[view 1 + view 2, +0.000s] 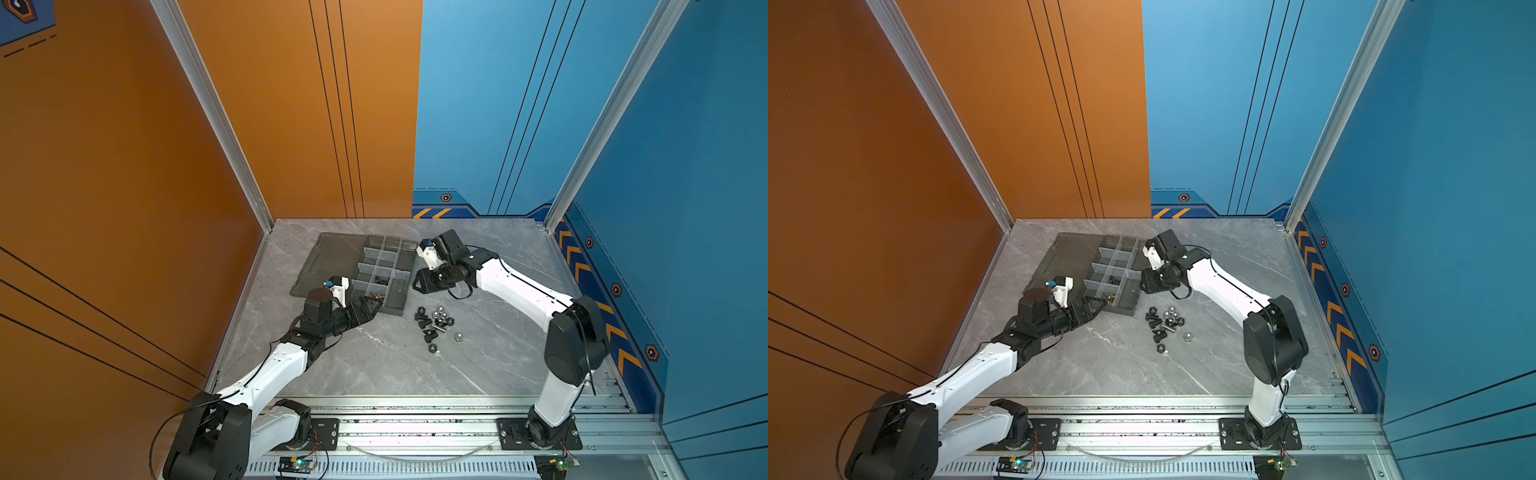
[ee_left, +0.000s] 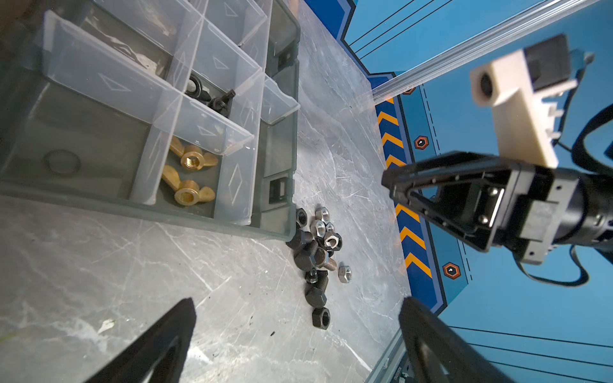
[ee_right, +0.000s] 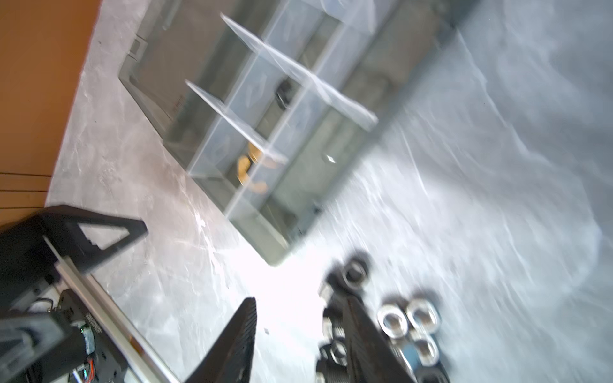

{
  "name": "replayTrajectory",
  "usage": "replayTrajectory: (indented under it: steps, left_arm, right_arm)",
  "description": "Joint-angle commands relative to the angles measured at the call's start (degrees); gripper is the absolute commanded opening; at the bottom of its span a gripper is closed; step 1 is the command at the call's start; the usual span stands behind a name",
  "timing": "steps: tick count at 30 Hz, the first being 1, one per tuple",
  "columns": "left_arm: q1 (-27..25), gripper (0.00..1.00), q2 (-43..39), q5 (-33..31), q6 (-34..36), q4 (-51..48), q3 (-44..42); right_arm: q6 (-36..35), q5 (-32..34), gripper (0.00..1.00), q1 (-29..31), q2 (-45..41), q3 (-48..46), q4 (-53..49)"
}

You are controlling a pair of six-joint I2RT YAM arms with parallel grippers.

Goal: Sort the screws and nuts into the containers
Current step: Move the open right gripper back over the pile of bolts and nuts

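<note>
Screws [image 2: 306,258] and nuts [image 2: 320,227] are piled just nearside of the parted, empty right gripper [image 3: 298,303]; the left gripper [image 2: 298,301], spread wide, lies farther left.

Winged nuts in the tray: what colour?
The winged nuts are brass-gold, clearest in the left wrist view.

The left arm [image 1: 270,370] stretches forward with the left gripper [image 2: 298,300] held low, jaws spread wide. The right arm [image 1: 515,286] folds inward at the wrist. The right gripper [image 3: 298,298] tilts downward, jaws partly parted, just beyond the left jaws and not touching them.
</note>
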Motion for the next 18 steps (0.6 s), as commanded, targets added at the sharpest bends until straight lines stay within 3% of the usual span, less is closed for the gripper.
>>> replayTrajectory:
  steps: [1, 6, 18]
  left_arm:
    - [-0.47, 0.98, 0.53, -1.28, -0.23, 1.27, -0.39]
    - [-0.88, 0.98, 3.58, -0.91, -0.32, 1.95, 0.83]
    - [-2.13, 0.98, 6.19, -1.02, -0.40, 2.21, 2.23]
  right_arm:
    - [1.50, 1.00, 0.46, -1.72, -3.79, -6.89, -2.14]
    - [2.31, 2.18, 0.46, -2.37, -6.28, -13.98, -2.00]
    - [2.45, 0.95, 0.46, -2.70, -3.11, -18.27, 0.04]
